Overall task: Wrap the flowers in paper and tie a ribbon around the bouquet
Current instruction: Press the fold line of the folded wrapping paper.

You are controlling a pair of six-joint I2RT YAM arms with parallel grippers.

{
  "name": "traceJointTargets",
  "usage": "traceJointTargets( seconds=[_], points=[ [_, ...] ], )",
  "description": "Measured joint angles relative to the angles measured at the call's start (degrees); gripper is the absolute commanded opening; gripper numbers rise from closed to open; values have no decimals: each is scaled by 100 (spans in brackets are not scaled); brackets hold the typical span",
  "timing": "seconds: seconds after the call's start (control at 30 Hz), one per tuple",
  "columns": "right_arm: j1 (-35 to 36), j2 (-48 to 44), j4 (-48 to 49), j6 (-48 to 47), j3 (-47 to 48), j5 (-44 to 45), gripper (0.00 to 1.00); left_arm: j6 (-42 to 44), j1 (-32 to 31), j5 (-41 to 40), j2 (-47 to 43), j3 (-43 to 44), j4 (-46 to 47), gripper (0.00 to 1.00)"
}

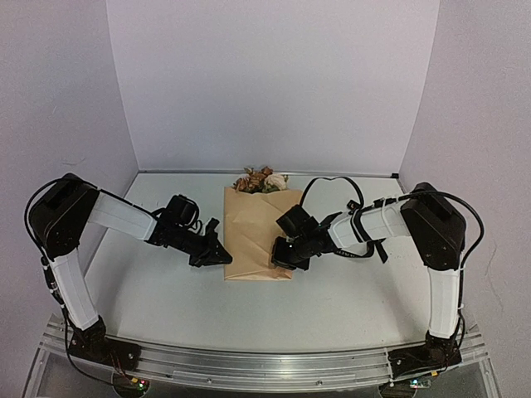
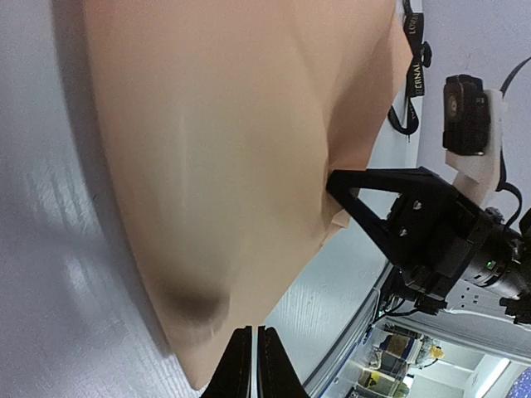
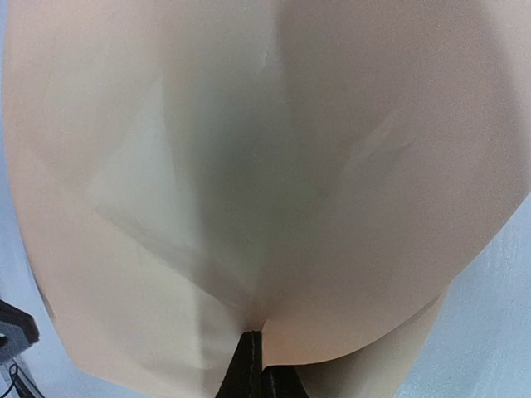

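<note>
The tan paper [image 1: 255, 230] lies folded over the flowers [image 1: 262, 179], whose pink and brown blooms stick out past its far edge. My left gripper [image 1: 224, 256] is at the paper's near left edge. In the left wrist view its jaws [image 2: 253, 329] are shut, with the edge of the paper [image 2: 232, 149] at their tips. My right gripper [image 1: 284, 251] is at the near right side, shut on a fold of the paper [image 3: 265, 166] at its tips [image 3: 253, 334]. A black ribbon [image 2: 410, 83] with printed letters lies past the paper's right edge.
Both arms reach in low from either side over the white table [image 1: 166, 290]. The black ribbon [image 1: 330, 181] loops up beside the paper. White walls close the back and sides. A metal rail [image 1: 265, 361] runs along the near edge.
</note>
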Motion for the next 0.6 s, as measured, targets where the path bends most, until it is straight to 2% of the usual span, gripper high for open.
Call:
traceJointTargets(
  seconds=[0.17, 0.6],
  points=[
    [0, 7, -5, 19, 13, -1, 0, -80, -10, -83, 56, -104, 67, 7],
    [0, 44, -16, 42, 61, -5, 0, -84, -8, -456, 815, 430, 19, 7]
  ],
)
